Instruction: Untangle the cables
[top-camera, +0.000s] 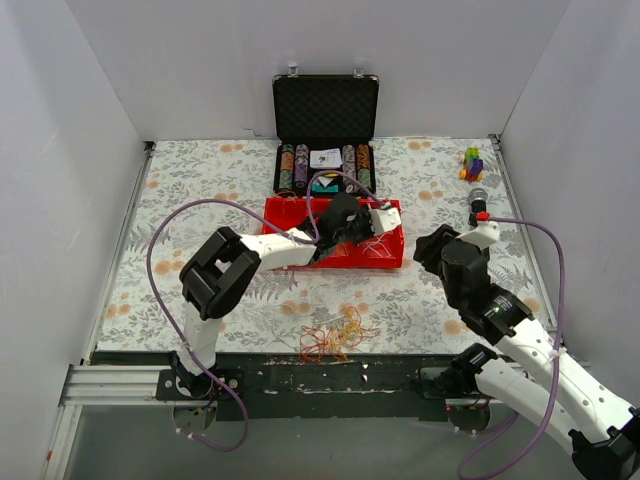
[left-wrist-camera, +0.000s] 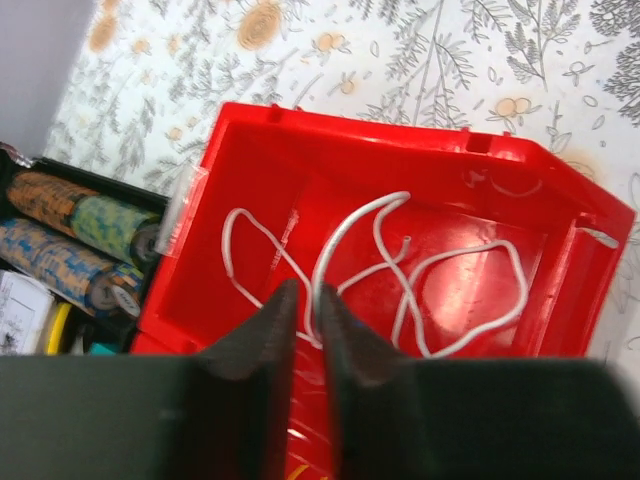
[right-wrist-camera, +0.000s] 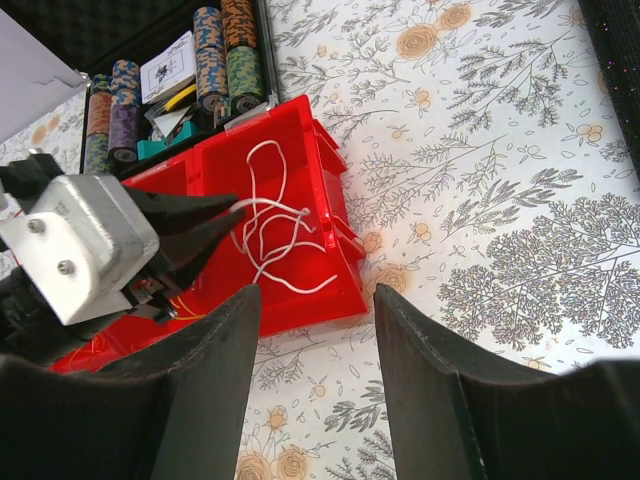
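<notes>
The tangle of thin orange and yellow cables (top-camera: 335, 340) lies on the table near the front edge, between the two arm bases. My left gripper (top-camera: 375, 222) is just above the red bin (top-camera: 385, 255). In the left wrist view it (left-wrist-camera: 308, 300) is slightly open over a white cable (left-wrist-camera: 380, 200) that lies looped on the bin floor (left-wrist-camera: 400, 135). My right gripper (top-camera: 432, 245) is open and empty. In the right wrist view it (right-wrist-camera: 315, 300) hovers over the table by the bin's near corner (right-wrist-camera: 300, 305); the white cable (right-wrist-camera: 300, 288) shows there too.
An open black case of poker chips (top-camera: 325, 165) stands behind the bin and also shows in the left wrist view (left-wrist-camera: 70, 230) and the right wrist view (right-wrist-camera: 210, 60). A small colourful toy (top-camera: 471, 162) and a dark cylinder (top-camera: 478, 200) sit at the back right.
</notes>
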